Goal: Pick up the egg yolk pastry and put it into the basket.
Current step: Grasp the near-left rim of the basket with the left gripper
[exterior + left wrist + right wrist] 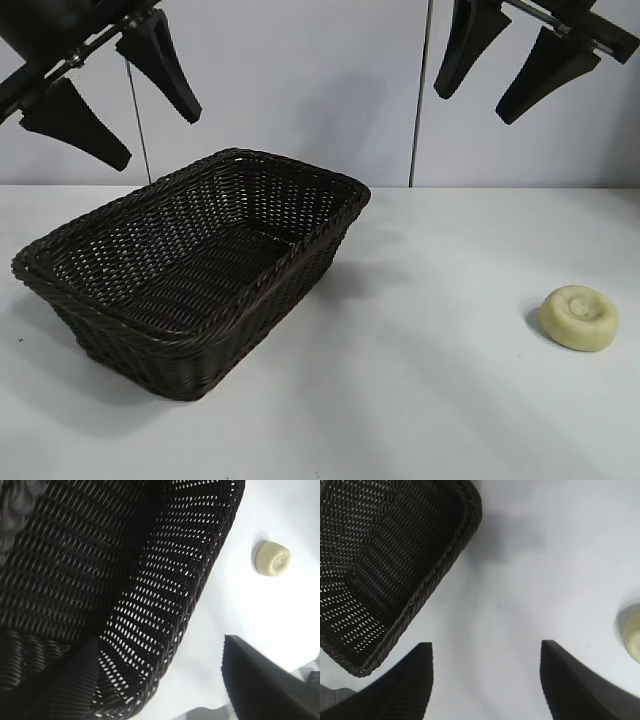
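The egg yolk pastry, a small pale cream-yellow puck with a dimpled top, lies on the white table at the right. It also shows in the left wrist view and at the edge of the right wrist view. The dark brown wicker basket stands at the left and is empty; it shows in the left wrist view and the right wrist view. My left gripper hangs open high above the basket. My right gripper hangs open high above the table, up and left of the pastry.
The white table runs between the basket and the pastry. A pale wall with a vertical seam stands behind.
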Available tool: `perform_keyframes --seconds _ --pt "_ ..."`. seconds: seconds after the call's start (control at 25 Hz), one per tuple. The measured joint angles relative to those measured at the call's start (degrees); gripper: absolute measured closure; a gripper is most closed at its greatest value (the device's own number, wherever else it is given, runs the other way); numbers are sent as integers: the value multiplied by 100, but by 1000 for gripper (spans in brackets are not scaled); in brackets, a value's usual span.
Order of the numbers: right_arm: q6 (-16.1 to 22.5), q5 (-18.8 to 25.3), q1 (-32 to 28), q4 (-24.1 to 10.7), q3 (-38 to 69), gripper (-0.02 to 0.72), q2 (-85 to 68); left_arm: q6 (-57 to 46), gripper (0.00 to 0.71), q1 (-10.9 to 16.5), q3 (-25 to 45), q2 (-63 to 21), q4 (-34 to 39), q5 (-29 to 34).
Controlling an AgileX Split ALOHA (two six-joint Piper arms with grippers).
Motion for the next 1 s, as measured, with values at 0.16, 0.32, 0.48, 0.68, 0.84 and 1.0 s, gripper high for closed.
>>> perform_keyframes --seconds 0.16,0.32,0.48,0.68,0.84,1.0 --pt "0 0 0 0 0 249 0 -960 203 0 0 0 0 53" --pt "0 -5 0 0 0 249 0 -1743 203 0 0 0 13 18" --pt "0 -12 0 0 0 249 0 -2271 203 0 0 0 291 -46" --pt "0 -12 0 0 0 249 0 -2896 203 -7 0 -258 1093 -19" --pt "0 -12 0 0 0 249 0 -3151 203 -13 110 -623 1275 58" --pt "0 -12 0 0 0 249 0 -3248 203 -13 486 -897 1283 40"
